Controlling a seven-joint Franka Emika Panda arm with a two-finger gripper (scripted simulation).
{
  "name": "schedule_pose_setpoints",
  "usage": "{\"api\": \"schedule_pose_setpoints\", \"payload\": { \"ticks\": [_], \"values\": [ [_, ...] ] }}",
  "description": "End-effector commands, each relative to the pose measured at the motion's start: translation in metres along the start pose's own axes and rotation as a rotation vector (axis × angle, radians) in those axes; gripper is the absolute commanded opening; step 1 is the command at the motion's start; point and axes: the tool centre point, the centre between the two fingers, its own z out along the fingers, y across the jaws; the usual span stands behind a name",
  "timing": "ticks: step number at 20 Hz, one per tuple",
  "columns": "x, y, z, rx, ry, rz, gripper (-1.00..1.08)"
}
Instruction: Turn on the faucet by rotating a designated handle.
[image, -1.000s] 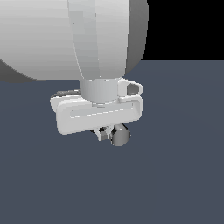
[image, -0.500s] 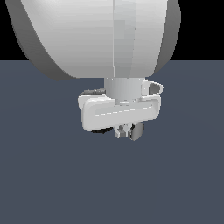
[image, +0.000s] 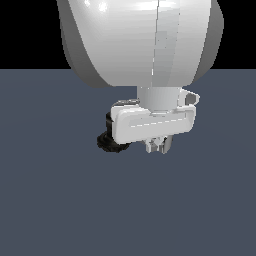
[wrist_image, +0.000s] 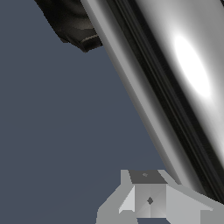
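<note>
In the exterior view my white gripper (image: 157, 146) hangs low over the floor with its fingers close together, holding nothing. The faucet's black ribbed base (image: 109, 142) shows just to the exterior view's left of the gripper, partly hidden behind the hand. The handle is mostly hidden there. In the wrist view the handle (wrist_image: 183, 74) is a shiny chrome bar that runs diagonally and fills much of the frame, joined to the black elbow (wrist_image: 70, 19). My gripper (wrist_image: 148, 201) sits right beside the bar, apparently against its side.
A flat dark blue-grey floor (image: 60, 200) lies all around the faucet. The large white arm body (image: 145, 40) fills the upper part of the exterior view and hides what is behind it.
The arm and gripper have moved towards the exterior view's right. The faucet's black base has come into view on the left of the hand.
</note>
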Motion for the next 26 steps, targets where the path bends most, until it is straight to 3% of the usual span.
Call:
{"api": "schedule_pose_setpoints", "payload": {
  "ticks": [1,7,9,26],
  "values": [
    [0.005,0.018,-0.004,-0.008,0.013,0.008,-1.0],
    [0.007,0.044,-0.004,-0.008,0.013,0.008,-1.0],
    [0.007,0.029,0.0,0.0,0.002,-0.012,-1.0],
    [0.051,0.072,-0.002,-0.002,0.006,-0.006,-1.0]
  ]
}}
